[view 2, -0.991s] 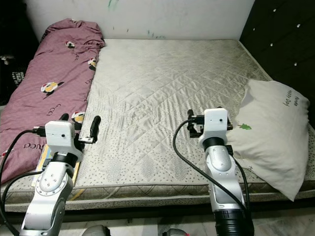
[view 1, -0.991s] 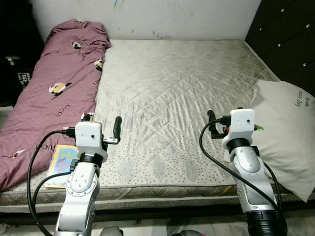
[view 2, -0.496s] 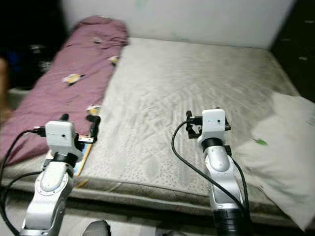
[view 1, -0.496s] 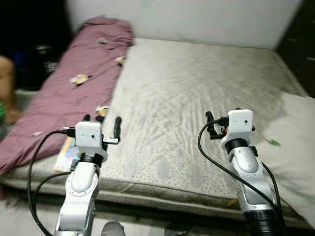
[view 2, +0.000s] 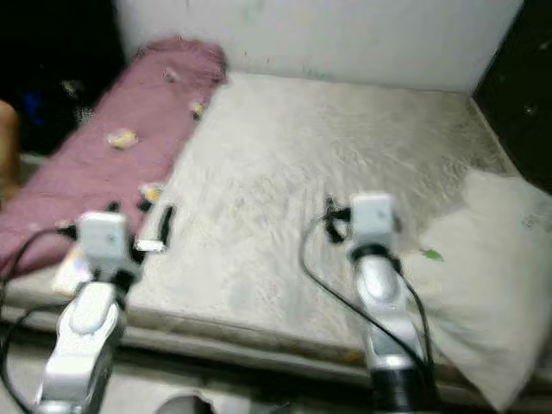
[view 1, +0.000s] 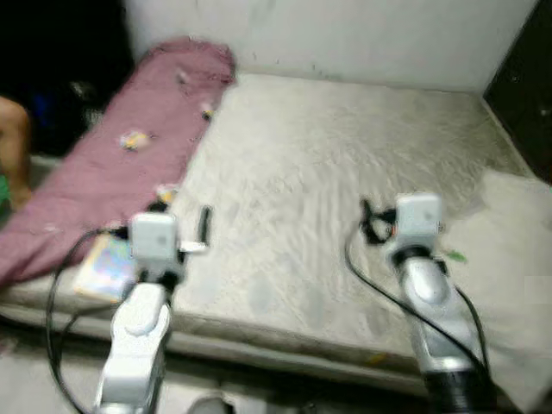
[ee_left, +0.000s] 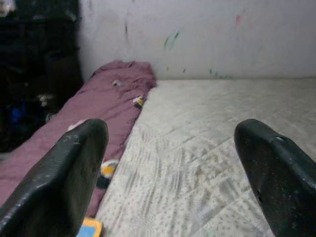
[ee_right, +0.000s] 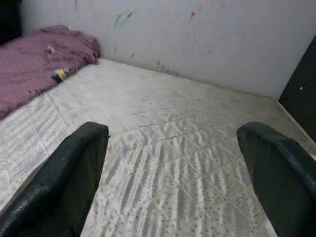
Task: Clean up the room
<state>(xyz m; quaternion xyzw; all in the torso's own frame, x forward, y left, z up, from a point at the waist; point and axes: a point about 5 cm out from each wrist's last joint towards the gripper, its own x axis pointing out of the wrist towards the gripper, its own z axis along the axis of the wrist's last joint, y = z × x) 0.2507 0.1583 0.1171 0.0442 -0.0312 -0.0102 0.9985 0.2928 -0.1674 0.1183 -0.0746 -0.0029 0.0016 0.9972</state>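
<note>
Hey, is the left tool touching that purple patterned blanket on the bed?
Apart. In the left wrist view the open left tool has both black fingers raised, with the purple patterned blanket lying on the quilted mattress well beyond them.

Blurred head views looking down over mattress (view 1: 328,172), wrist views low, facing wall (ee_left: 207,34), seemingly sharing mattress.

Left gripper (ee_left: 170,173), fingers (ee_left: 64,177) spread; quilted mattress (ee_left: 222,128); maroon blanket (ee_left: 94,108); marked white wall (ee_left: 207,34).
</note>
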